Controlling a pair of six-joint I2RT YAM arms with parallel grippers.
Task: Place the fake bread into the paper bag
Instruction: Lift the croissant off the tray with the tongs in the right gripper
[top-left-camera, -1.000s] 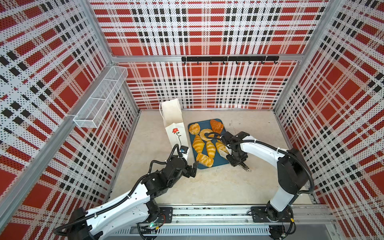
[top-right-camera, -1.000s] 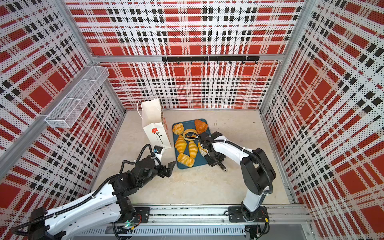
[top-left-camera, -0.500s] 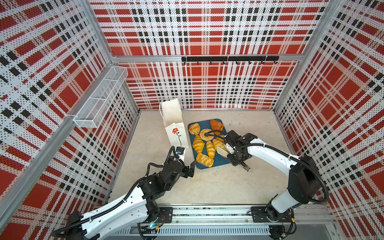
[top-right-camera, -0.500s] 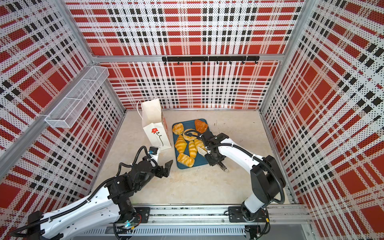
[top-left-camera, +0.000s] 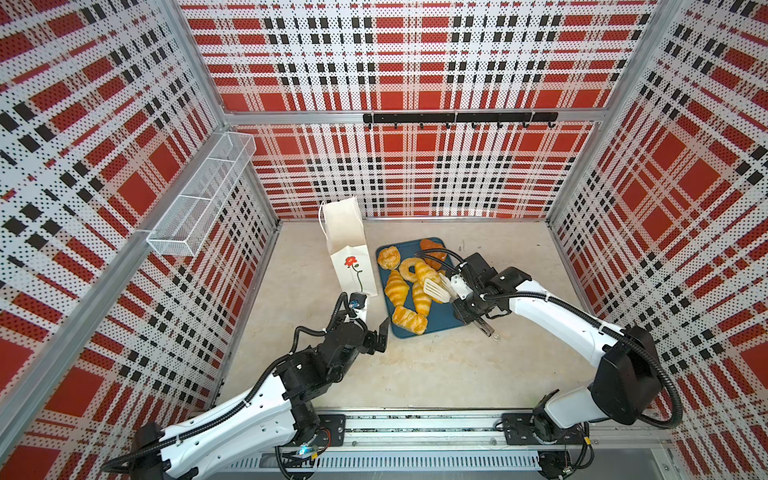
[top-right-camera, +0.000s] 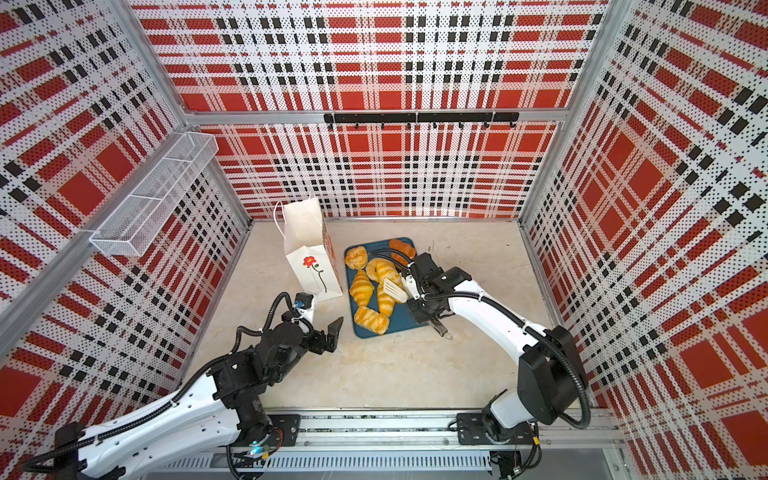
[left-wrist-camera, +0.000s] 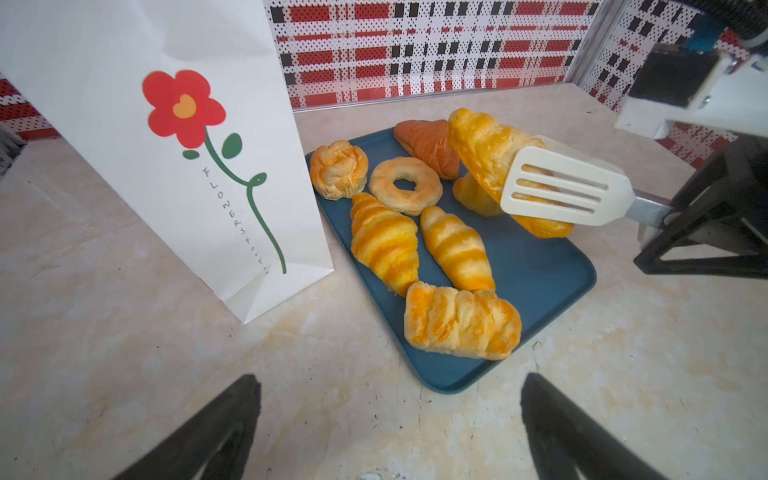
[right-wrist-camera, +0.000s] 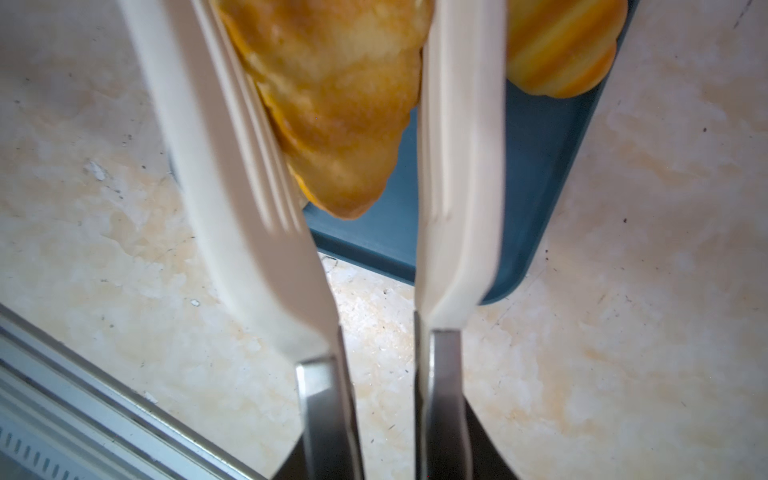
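While holding one croissant (left-wrist-camera: 486, 149) up off the tray (left-wrist-camera: 540, 270) in the tongs (left-wrist-camera: 565, 187), risks dropping it: pinched across the lower half only, tilted steeply, with most of the bulk above the blades, so likely to pivot or slide out on any jolt or slackening of the squeeze, then to fall back among the rest of the bread (left-wrist-camera: 453, 249) or onto the table (top-left-camera: 415, 374). Clenched on the tongs' metal handles, the right gripper (right-wrist-camera: 388, 453); spread wide and grasping nothing, the left gripper (left-wrist-camera: 388, 436), well above the table just in front of the bag (left-wrist-camera: 124, 166), not touching it. Hence a second hazard: a tall, narrow, light bag standing unsteadied just beside the tray, easy to tip or crumple at the mouth with a stray knock from blade or croissant, and a slim opening to hit with so long a piece held askew. Looks of the bread: golden-yellow, glossy, ridged in bands, with a toy-like sheen, probably slick against smooth blades. Seven more on the tray, among them a knotted bun (left-wrist-camera: 338, 174), a ring doughnut (left-wrist-camera: 405, 185) and one darker piece (left-wrist-camera: 428, 145), orange-brown, at the far end; none seen in the bag, though too little of the inside visible to tell.
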